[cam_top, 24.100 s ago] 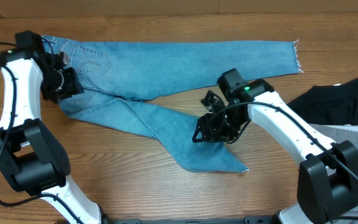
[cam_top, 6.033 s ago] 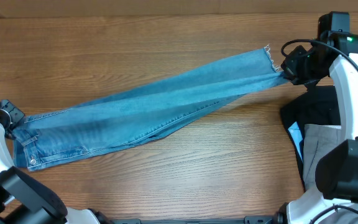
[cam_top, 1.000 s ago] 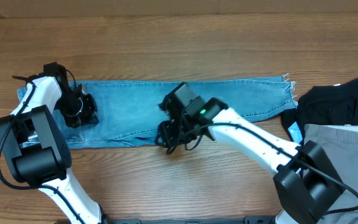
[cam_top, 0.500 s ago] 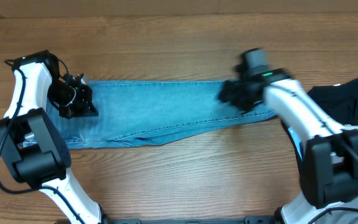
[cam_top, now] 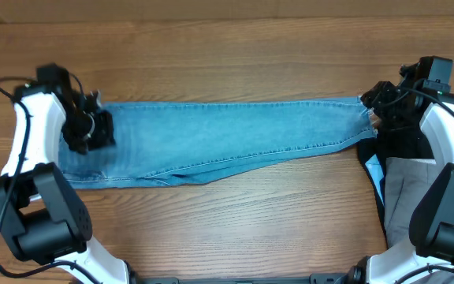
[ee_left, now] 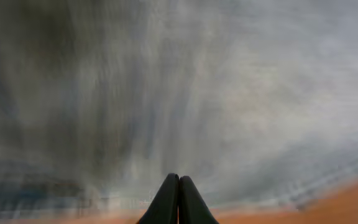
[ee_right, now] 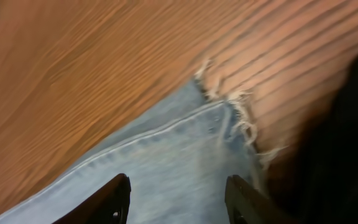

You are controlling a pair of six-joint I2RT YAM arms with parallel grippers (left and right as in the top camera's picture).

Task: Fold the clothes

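Observation:
The light-blue jeans (cam_top: 227, 138) lie flat, legs stacked, stretched left to right across the wooden table. The waist is at the left and the frayed hems (cam_top: 366, 110) at the right. My left gripper (cam_top: 87, 130) is over the waist end. In the left wrist view its fingers (ee_left: 179, 182) are shut together against blurred denim (ee_left: 185, 93), with nothing seen between them. My right gripper (cam_top: 379, 109) is at the hem end. In the right wrist view it (ee_right: 179, 196) is open over the frayed hem (ee_right: 238, 124), holding nothing.
A black garment (cam_top: 404, 142) lies at the right edge of the table just beyond the hems, with a grey garment (cam_top: 420, 181) on top of it and a small blue patch (cam_top: 373, 170). The black cloth also shows in the right wrist view (ee_right: 347, 137).
My right gripper has moved right along the leg, from the middle to the frayed hem, and the leg end now lies stretched out. My left gripper has shifted slightly at the waist.

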